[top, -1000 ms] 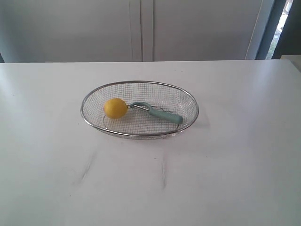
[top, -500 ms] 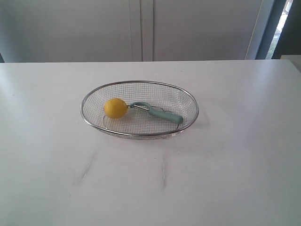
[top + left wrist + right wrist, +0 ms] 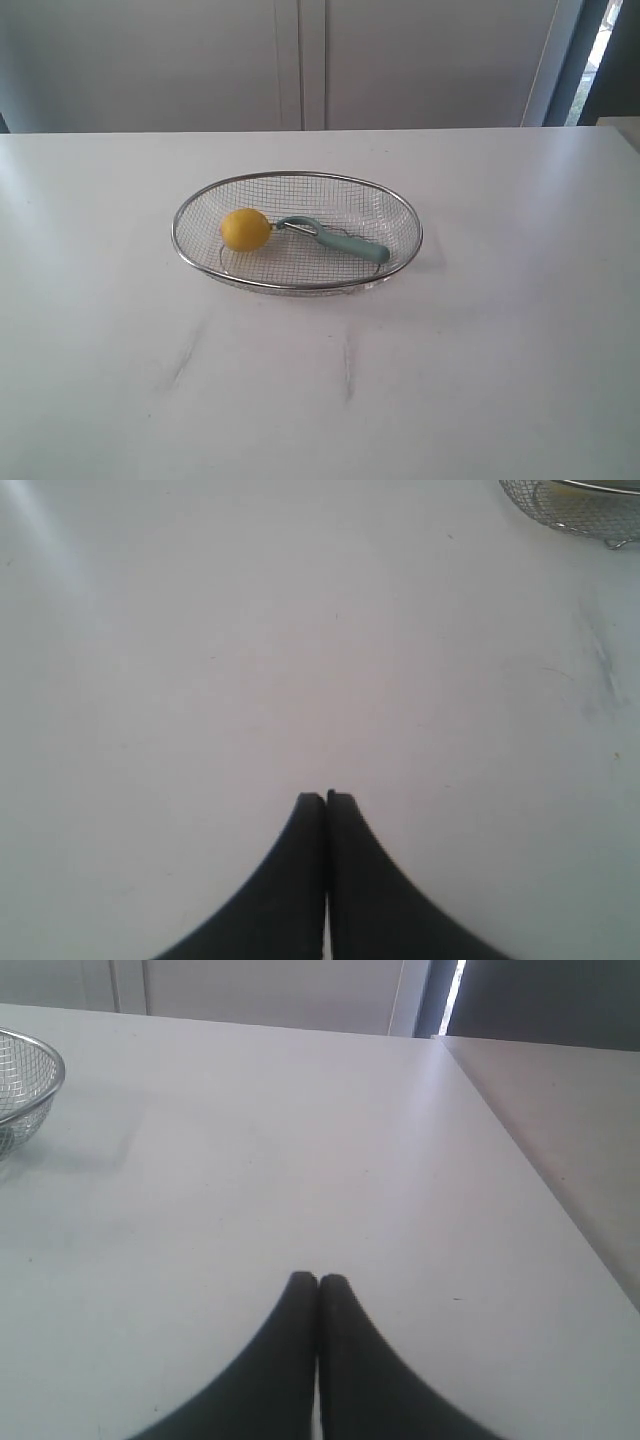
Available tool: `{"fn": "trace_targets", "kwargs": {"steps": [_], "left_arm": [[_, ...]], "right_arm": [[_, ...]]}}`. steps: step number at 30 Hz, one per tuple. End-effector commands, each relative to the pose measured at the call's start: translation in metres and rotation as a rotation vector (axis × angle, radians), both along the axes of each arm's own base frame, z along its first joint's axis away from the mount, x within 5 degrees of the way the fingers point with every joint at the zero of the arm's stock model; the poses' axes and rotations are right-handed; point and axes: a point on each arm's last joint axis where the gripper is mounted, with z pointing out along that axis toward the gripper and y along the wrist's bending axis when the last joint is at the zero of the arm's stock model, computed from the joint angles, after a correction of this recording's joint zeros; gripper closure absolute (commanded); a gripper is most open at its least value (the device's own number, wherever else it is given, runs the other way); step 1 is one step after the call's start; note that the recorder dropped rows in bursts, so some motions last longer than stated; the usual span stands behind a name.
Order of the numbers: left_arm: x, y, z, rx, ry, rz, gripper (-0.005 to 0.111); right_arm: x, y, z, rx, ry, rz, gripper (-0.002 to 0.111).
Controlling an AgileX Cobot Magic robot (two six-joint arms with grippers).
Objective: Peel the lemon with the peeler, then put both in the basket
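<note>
**Both in basket, peel looks untouched**

The left gripper [image 3: 326, 798] and right gripper [image 3: 318, 1280], pressed together and empty, hang over the table [image 3: 500, 350], with the basket [image 3: 415, 235] well beyond their tips. Inside it, the lemon [image 3: 245, 229] lies just beside the peeler [image 3: 335, 240]. The skin looks whole, so peeling seems undone.

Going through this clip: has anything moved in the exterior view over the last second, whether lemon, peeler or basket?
Nothing visibly changed. The lemon and the peeler lie in the basket exactly as before. The left gripper and right gripper are shut over the bare table.
</note>
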Motion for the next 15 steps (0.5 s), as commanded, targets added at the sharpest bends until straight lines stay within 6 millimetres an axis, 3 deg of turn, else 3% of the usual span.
{"fn": "trace_targets", "kwargs": {"steps": [1, 15], "left_arm": [[-0.0003, -0.0002, -0.0031, -0.012, 0.011, 0.005, 0.107], [-0.0003, -0.0002, -0.0031, -0.012, 0.011, 0.005, 0.107]], "right_arm": [[0.0001, -0.0005, 0.0003, -0.006, -0.018, -0.007, 0.108], [0.0001, -0.0005, 0.0003, -0.006, -0.018, -0.007, 0.108]]}}
